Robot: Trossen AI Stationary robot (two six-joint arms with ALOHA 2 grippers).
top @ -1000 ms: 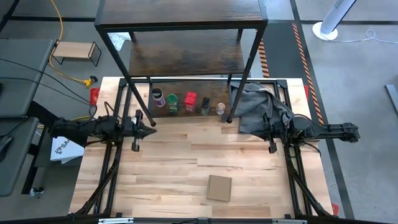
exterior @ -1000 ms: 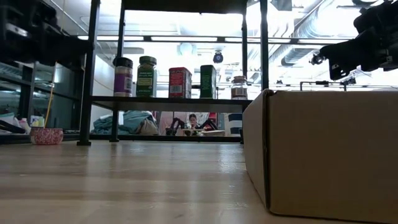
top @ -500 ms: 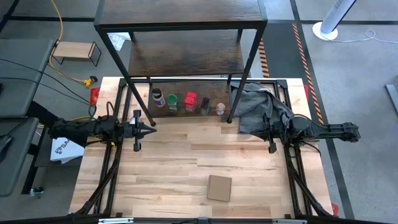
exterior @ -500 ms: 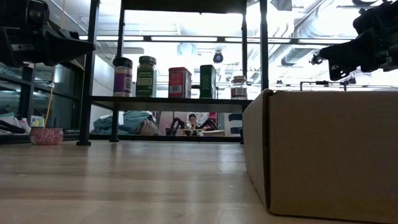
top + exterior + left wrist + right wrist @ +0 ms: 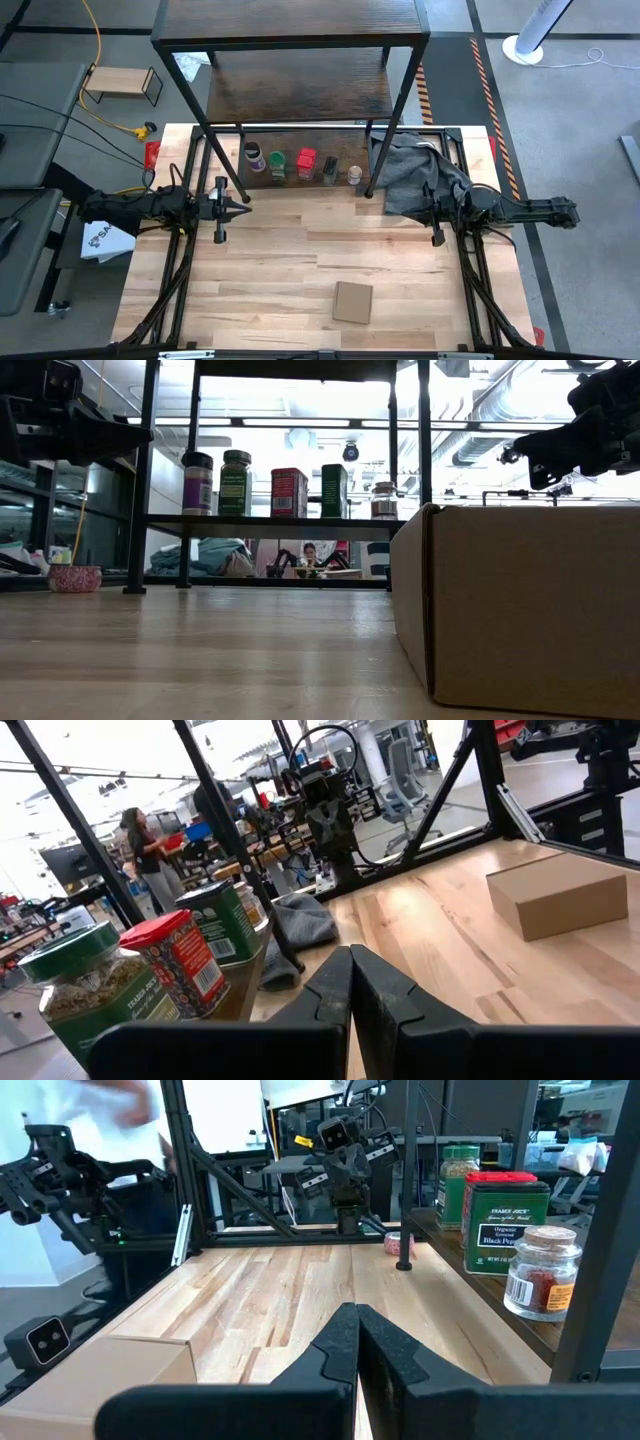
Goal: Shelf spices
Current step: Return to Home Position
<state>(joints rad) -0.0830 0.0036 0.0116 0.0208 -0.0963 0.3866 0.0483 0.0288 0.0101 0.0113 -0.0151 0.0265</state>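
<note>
Left gripper (image 5: 350,960) is pinched shut on nothing, hanging over the table (image 5: 400,270)'s left side. Right gripper (image 5: 352,1320) is the same on the right. All five spices (image 5: 289,492) sit in a row on the shelf (image 5: 270,521)'s bottom board. From above you only get lids; the low view shows labels, but the cardboard box (image 5: 520,610) blocks its right half.

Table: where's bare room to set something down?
Bare tabletop between the left end effector and right end effector, down to the cardboard piece. Crowded: spices line the lowest board of the shelf, grey cloth beside them.
</note>
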